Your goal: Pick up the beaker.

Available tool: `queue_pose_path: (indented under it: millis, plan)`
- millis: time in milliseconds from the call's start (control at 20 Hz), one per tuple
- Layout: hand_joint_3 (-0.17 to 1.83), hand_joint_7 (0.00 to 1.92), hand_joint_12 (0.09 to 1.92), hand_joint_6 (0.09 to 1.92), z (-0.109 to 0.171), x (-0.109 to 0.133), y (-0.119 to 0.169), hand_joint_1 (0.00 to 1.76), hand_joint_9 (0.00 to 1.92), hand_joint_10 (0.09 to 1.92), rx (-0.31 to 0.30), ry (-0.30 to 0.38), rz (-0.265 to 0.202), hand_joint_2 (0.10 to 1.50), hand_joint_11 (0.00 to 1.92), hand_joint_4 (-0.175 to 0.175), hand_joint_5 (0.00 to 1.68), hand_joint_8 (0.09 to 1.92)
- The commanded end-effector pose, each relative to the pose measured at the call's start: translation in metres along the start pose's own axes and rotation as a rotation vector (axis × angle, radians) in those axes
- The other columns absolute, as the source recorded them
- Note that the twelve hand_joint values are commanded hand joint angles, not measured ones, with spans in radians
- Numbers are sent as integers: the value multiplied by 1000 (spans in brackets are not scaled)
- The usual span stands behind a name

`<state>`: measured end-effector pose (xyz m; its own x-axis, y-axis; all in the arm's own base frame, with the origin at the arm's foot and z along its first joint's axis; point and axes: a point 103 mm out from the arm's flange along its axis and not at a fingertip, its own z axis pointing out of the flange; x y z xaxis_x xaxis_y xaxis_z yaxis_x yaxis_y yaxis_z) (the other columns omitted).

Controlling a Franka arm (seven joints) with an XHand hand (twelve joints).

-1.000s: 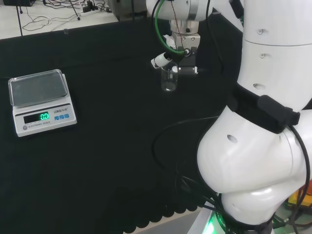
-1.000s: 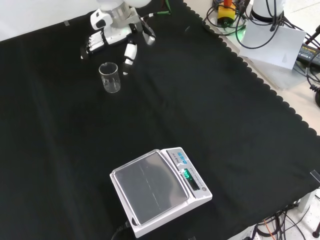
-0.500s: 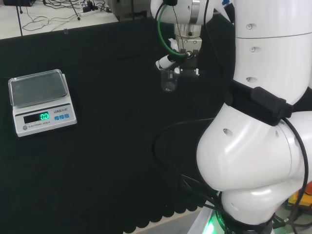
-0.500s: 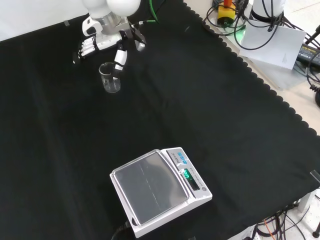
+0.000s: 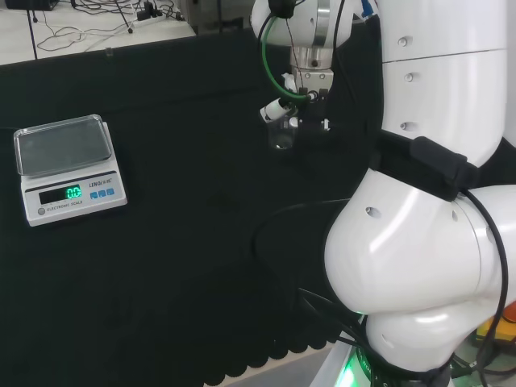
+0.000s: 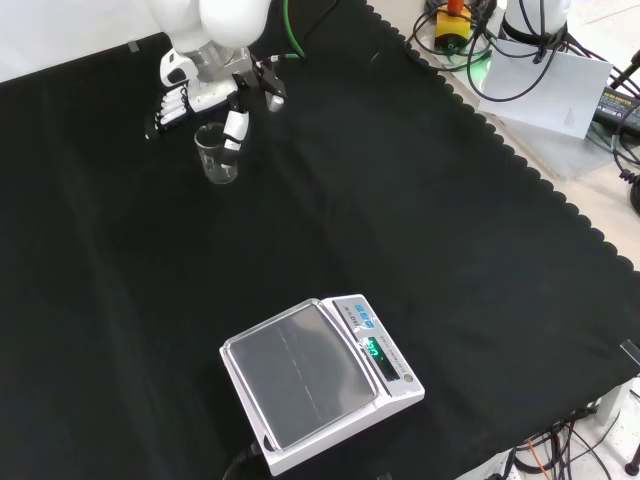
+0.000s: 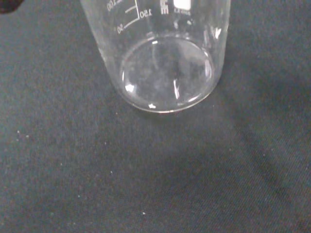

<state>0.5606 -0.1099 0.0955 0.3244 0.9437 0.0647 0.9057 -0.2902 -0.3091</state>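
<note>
Black cloth (image 6: 420, 220) bears beaker (image 6: 216, 157) and scale (image 6: 318, 380).

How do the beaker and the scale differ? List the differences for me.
The beaker is clear glass and see-through; the scale is opaque white with a grey pan.
The beaker is a small upright cylinder; the scale is a wider, low, flat box.
In the front view the beaker stands far up the cloth with the hand around it; the scale sits near, with nothing touching it.
Both stand on the black cloth, and both look empty.
</note>
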Motion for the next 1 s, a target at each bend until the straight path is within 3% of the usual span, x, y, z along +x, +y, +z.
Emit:
queue_pose_path:
  millis: [50,150,250,350,400,450,550,650,750,850,900,1000]
  plan:
    - [142,0,831,87,12,2,3,536,0,746,32,-12,8,756,0,62,22,300]
    - [138,7,980,87,15,3,4,583,16,791,32,-16,8,763,0,66,66,359]
    - [159,65,1309,87,15,4,4,689,141,832,30,-21,10,769,12,68,197,488]
    - [273,133,1451,87,17,4,4,802,326,818,23,-22,14,739,162,63,333,659]
    - [382,178,1446,114,18,4,3,855,410,801,19,-22,16,702,265,59,401,722]
    - [500,226,1417,289,18,4,3,903,483,792,15,-22,18,663,371,55,427,774]
    - [703,326,1326,841,19,6,4,994,630,799,3,-25,24,616,601,39,415,896]
    - [852,409,1234,1231,20,8,4,1077,759,861,-8,-24,27,606,799,8,416,1049]
    - [926,464,1114,1426,20,9,5,1140,839,1026,-24,-19,29,626,1006,-41,430,1244]
    - [727,516,999,1498,19,10,5,1102,900,1231,-43,-15,28,849,1179,-132,620,1483]
    - [661,546,968,1509,19,10,5,1089,929,1293,-48,-11,27,913,1215,-154,669,1557]
    - [607,657,958,1548,18,10,5,1110,969,1361,-55,-12,26,983,1237,-38,684,1598]
